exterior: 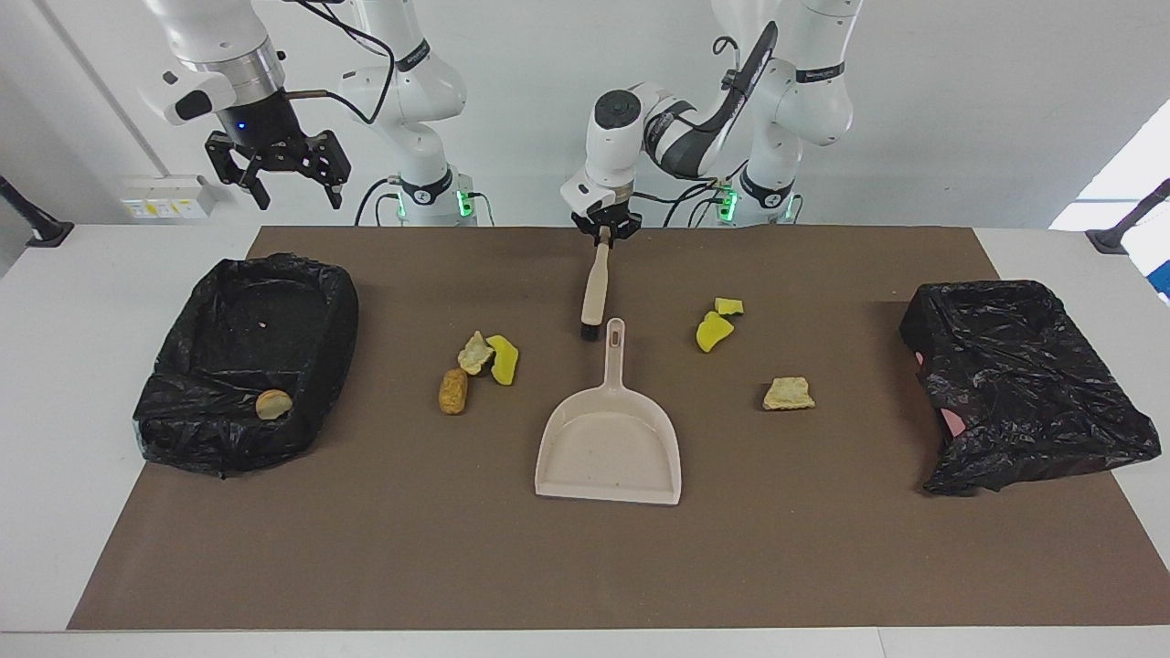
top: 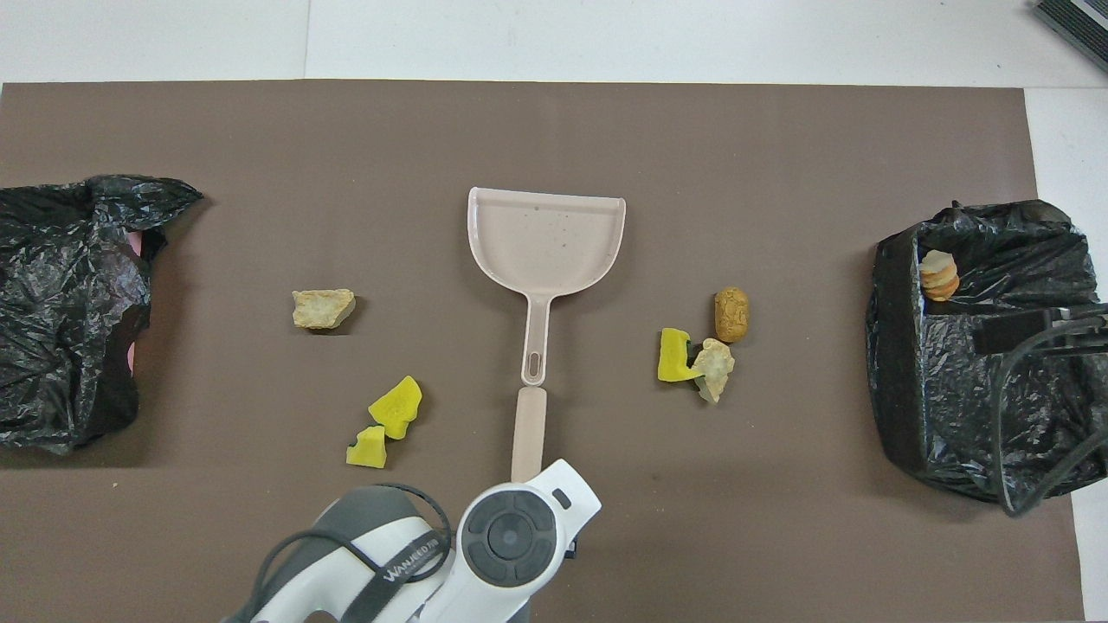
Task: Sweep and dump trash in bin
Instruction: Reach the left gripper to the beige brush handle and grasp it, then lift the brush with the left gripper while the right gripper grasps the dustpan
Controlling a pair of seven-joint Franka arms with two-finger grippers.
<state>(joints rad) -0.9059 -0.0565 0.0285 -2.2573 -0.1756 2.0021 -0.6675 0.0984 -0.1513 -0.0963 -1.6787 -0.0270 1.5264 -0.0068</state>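
Note:
My left gripper (exterior: 603,232) is shut on the upper end of the beige brush handle (exterior: 595,283), and the black bristles (exterior: 590,333) hang low beside the tip of the dustpan (exterior: 608,448) handle. In the overhead view the left wrist hides the grip, and the brush (top: 528,430) points at the dustpan (top: 545,234). One trash group, an orange-brown lump (exterior: 452,390), a beige lump (exterior: 474,352) and a yellow chunk (exterior: 503,358), lies toward the bin (exterior: 334,366). Two yellow chunks (exterior: 714,331) and a beige lump (exterior: 788,393) lie toward the left arm's end. My right gripper (exterior: 274,169) hangs open high over the table's edge by the bin.
The black-lined bin (top: 892,346) at the right arm's end of the table holds one round lump (top: 939,274). A crumpled black bag (exterior: 1024,384) lies at the left arm's end. A brown mat (exterior: 585,567) covers the table.

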